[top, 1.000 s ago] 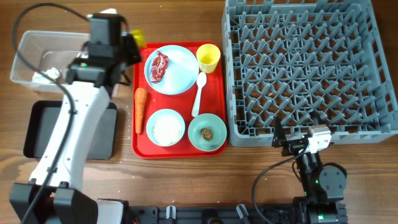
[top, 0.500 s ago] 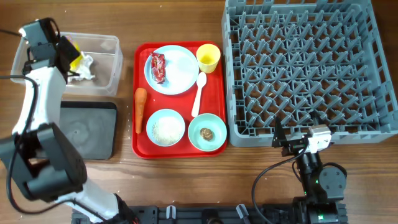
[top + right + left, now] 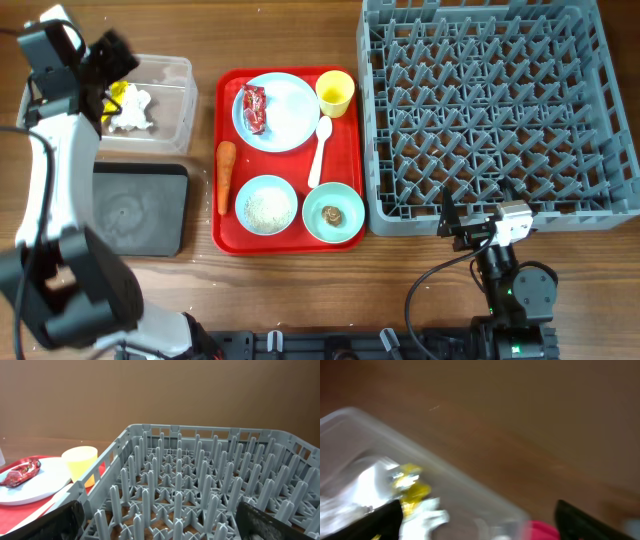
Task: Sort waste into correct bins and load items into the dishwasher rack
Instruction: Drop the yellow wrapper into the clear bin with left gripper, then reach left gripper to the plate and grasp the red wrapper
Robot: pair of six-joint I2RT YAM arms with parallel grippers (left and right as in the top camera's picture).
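Observation:
My left gripper (image 3: 108, 52) hangs open over the clear tub (image 3: 180, 70); nothing is between its fingers (image 3: 382, 521). In the tub lie a yellow wrapper (image 3: 121, 91) (image 3: 413, 491) and white tissue (image 3: 133, 112) (image 3: 369, 480). On the red tray (image 3: 226, 243) sit a plate (image 3: 288, 115) with a red wrapper (image 3: 253, 107), a yellow cup (image 3: 335, 93), a white spoon (image 3: 320, 150), a carrot (image 3: 226, 176), a blue bowl of rice (image 3: 267, 206) and a green bowl (image 3: 333, 214) with a brown lump. My right gripper (image 3: 452, 226) (image 3: 160, 527) rests open at the grey rack's (image 3: 490, 110) front edge.
The black tray (image 3: 130, 210) lies in front of the clear tub, left of the red tray. The rack's upright pegs (image 3: 200, 485) fill the right wrist view, with the cup (image 3: 81, 462) and plate (image 3: 35, 482) beyond its left wall.
My left arm swung from the red tray's back left corner over to the clear tub and opened. The yellow wrapper it carried now lies in the tub. The right arm stayed put.

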